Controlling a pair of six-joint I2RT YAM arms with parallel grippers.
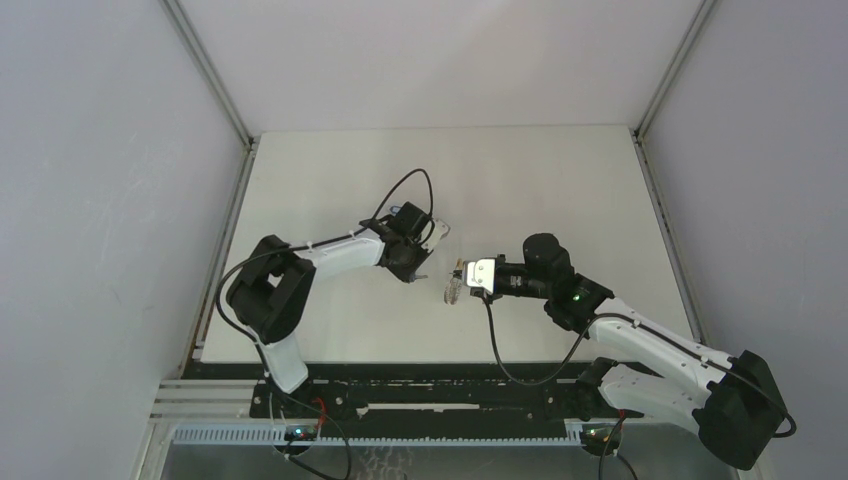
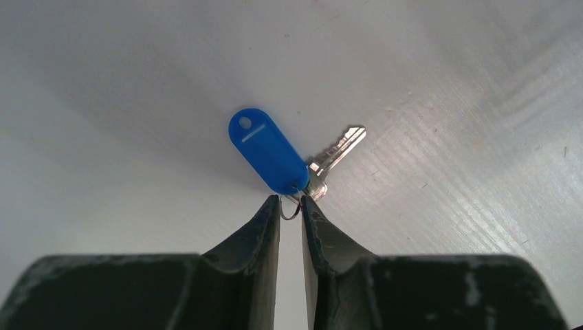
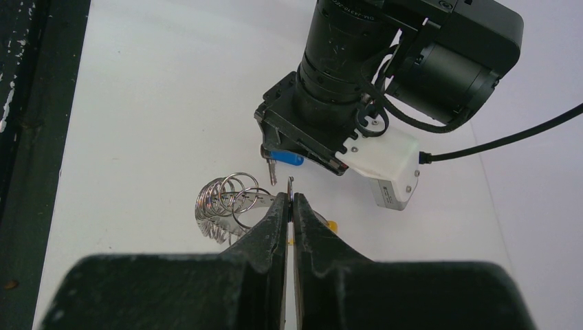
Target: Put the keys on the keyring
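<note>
My left gripper (image 2: pixel 291 206) is slightly open around the small wire ring of one key. The blue tag (image 2: pixel 268 151) and silver key (image 2: pixel 337 155) lie on the table just beyond its tips. My right gripper (image 3: pixel 291 199) is shut on the rim of the keyring (image 3: pixel 223 199), a silvery loop carrying several small split rings, with a yellow piece (image 3: pixel 332 225) behind the fingers. In the right wrist view the left gripper (image 3: pixel 275 157) is at the blue tag (image 3: pixel 285 159) just beyond the keyring. From above, the left gripper (image 1: pixel 420 268) and the right gripper (image 1: pixel 462 280) nearly meet. A second key is not in view.
The white table (image 1: pixel 560 190) is walled by pale panels left, right and back. A dark rail (image 1: pixel 400 372) runs along the near edge. The left arm's black cable (image 1: pixel 405 185) loops above its wrist.
</note>
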